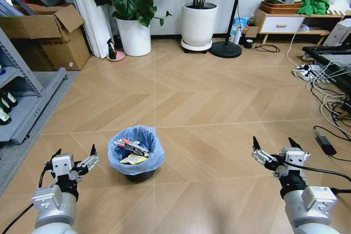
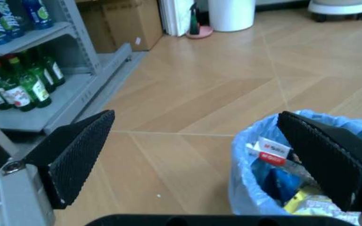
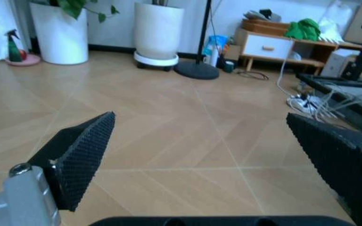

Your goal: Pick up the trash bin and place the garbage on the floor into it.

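Two tools are held well above the floor with jaws spread wide and nothing held: the left tool (image 1: pixel 74 163) just beside the trash bin (image 1: pixel 136 153), the right tool (image 1: pixel 276 153) well apart from it. The bin, holding garbage (image 1: pixel 131 150), stands between them, probably light; its slippery liner suggests gripping the stiff rim.

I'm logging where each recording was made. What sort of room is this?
Probably an office or lab corner doubling as storage: a metal shelf rack stocked with bottles, cardboard boxes, large potted plants, and power cables across a wood-pattern floor.
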You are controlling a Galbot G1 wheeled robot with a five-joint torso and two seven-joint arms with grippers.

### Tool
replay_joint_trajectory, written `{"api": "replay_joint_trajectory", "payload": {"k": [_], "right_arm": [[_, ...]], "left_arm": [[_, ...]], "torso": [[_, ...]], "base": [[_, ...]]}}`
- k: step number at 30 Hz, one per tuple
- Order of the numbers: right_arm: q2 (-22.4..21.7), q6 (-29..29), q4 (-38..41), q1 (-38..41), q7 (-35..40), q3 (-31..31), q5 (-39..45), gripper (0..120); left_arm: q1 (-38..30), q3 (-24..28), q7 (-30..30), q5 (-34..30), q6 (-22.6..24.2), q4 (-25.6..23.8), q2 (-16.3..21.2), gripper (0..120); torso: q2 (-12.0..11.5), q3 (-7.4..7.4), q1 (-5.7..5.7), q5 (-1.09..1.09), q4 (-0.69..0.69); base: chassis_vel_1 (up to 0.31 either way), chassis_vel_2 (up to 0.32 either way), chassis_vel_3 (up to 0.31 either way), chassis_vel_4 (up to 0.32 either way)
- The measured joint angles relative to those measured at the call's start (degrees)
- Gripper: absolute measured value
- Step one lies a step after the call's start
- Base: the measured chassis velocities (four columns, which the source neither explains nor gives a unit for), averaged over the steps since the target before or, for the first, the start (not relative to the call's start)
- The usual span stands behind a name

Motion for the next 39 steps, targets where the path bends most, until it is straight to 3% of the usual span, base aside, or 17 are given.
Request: {"api": "replay_joint_trajectory", "payload": {"k": [7,16,39], "right_arm": [[-1.48,-0.35,1.07,0.75,-0.16,0.38,2.30,100],[-1.61,-0.01,0.62,0.91,-2.43,2.02,4.26,100],[-1.25,-0.38,0.63,1.63,-2.47,1.43,4.36,100]], "left_arm": [[0.50,3.39,-0.21,-6.39,-5.01,1.75,0.25,100],[0.10,4.07,6.87,-11.80,-7.13,2.42,1.54,100],[-1.22,4.45,7.28,-10.76,-8.75,3.41,1.47,100]], "torso": [[0.00,0.00,0.00,-0.01,-0.01],[0.00,0.00,0.00,0.00,-0.01],[0.00,0.00,0.00,0.00,-0.01]], "base": [[0.000,0.000,0.000,0.000],[0.000,0.000,0.000,0.000],[0.000,0.000,0.000,0.000]]}}
